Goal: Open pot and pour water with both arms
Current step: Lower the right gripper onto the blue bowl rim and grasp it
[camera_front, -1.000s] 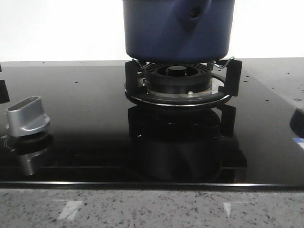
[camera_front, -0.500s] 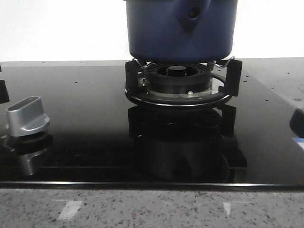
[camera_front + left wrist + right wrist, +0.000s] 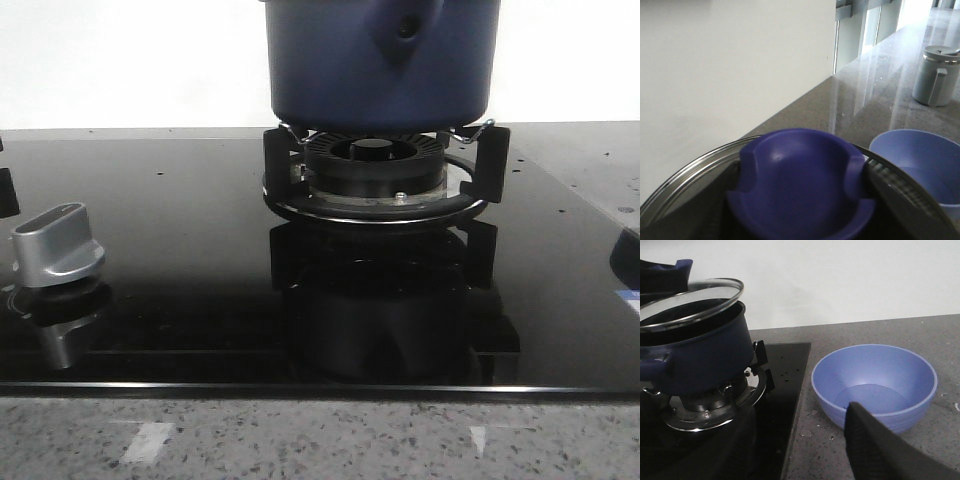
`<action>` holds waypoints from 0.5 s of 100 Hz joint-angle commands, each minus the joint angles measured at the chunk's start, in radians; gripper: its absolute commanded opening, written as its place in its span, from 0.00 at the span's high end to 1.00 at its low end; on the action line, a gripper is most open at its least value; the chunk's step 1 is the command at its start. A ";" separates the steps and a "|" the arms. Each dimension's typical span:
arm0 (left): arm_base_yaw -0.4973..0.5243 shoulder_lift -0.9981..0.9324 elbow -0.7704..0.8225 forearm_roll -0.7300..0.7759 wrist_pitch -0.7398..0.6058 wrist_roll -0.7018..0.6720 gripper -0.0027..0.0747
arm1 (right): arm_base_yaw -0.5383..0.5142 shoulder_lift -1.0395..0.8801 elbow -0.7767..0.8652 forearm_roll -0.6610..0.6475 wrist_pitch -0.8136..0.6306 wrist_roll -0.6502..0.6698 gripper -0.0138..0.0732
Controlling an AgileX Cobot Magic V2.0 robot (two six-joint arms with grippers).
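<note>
The dark blue pot [image 3: 380,60] sits on the black ring burner [image 3: 375,175]; its top is cut off in the front view. In the right wrist view the pot [image 3: 695,360] has its glass lid [image 3: 690,302] raised and tilted above the rim. My left gripper [image 3: 800,200] is shut on the lid's blue knob [image 3: 800,185], a dark finger on each side. My right gripper [image 3: 798,460] is open and empty, low over the counter beside the stove; two black fingers show, one in front of the stove's edge and one in front of the light blue bowl [image 3: 875,385].
The black glass stove top [image 3: 180,300] carries a silver control knob [image 3: 58,245] at the left. The bowl [image 3: 920,160] stands on the grey speckled counter right of the stove. A grey lidded jug [image 3: 936,75] stands further along the counter. A white wall runs behind.
In the front view the pot has shifted slightly to the right on the burner. Nothing else has visibly moved.
</note>
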 commanded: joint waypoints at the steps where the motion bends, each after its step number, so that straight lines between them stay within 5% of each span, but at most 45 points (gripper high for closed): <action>1: 0.008 -0.088 -0.043 -0.086 0.029 -0.003 0.56 | -0.007 0.024 -0.022 0.002 -0.073 -0.007 0.42; 23: 0.088 -0.153 -0.039 -0.069 0.031 -0.056 0.56 | -0.007 0.051 -0.022 0.072 -0.072 -0.007 0.42; 50: 0.212 -0.235 -0.001 0.186 0.045 -0.281 0.56 | -0.007 0.221 -0.096 0.165 -0.072 0.013 0.42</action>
